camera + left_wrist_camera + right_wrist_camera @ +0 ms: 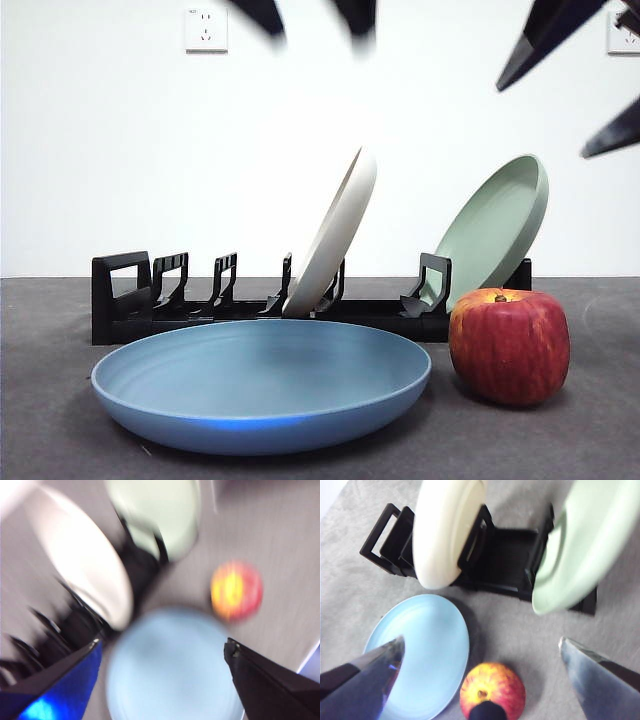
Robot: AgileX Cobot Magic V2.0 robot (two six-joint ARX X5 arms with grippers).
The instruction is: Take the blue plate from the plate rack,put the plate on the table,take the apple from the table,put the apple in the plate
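Note:
The blue plate (260, 385) lies flat on the table (50, 430) in front of the plate rack (120, 300). The apple (510, 345) stands upright just right of the plate, close to its rim. My left gripper (315, 25) is high above the rack, open and empty; its blurred wrist view shows the blue plate (170, 675) between the jaws of the left gripper (162, 644) and the apple (236, 590) beyond. My right gripper (542, 120) is open and empty, high above the apple; the right wrist view shows the apple (492, 687) below the right gripper (481, 640), beside the plate (425, 645).
A cream-white plate (335, 235) leans in the rack's middle slots and a sage-green plate (495, 225) leans at its right end. The rack (505, 555) stands just behind the blue plate. A white wall with a socket (205, 28) is behind.

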